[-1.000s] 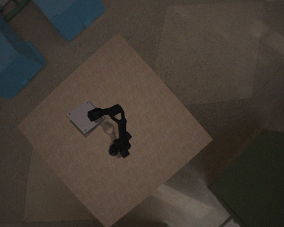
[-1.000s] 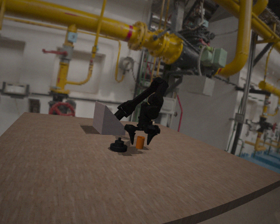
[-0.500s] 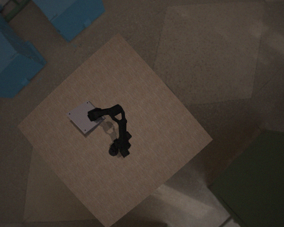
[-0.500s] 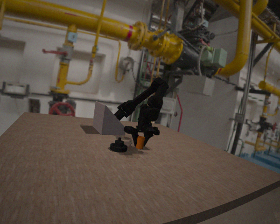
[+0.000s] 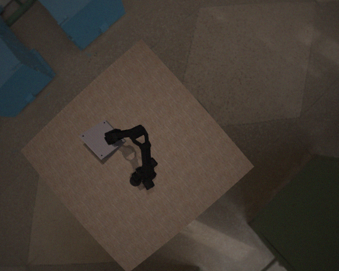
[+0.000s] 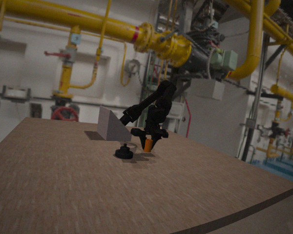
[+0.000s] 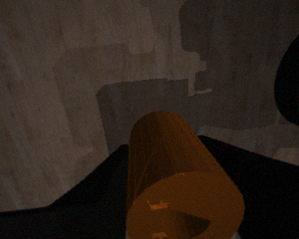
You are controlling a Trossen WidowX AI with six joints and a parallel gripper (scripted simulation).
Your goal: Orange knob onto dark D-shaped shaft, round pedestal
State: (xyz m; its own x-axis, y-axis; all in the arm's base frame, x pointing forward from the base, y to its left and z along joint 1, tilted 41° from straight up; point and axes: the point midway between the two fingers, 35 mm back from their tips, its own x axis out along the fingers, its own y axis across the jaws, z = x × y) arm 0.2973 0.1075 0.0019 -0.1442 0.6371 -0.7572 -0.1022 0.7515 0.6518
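The orange knob (image 6: 148, 144) (image 7: 184, 199) is upright between the fingers of my gripper (image 6: 148, 148) (image 7: 162, 146), which is shut on it. Its bottom is a little above the table, with a shadow below it. The wrist view shows the knob's near end and part of its hole; the hole's flat side is not clear. The black round pedestal (image 6: 124, 153) (image 5: 134, 180) (image 7: 296, 80) stands just beside the knob, to its left in the exterior view. Its short dark shaft (image 6: 125, 145) points up, bare. The shaft's flat side cannot be made out.
A grey wedge-shaped block (image 6: 114, 128) (image 5: 98, 140) stands behind the pedestal in the exterior view, under the arm's rear part. The wooden table (image 5: 164, 116) (image 6: 91, 188) bears everything, and its edges are well away from the knob and pedestal.
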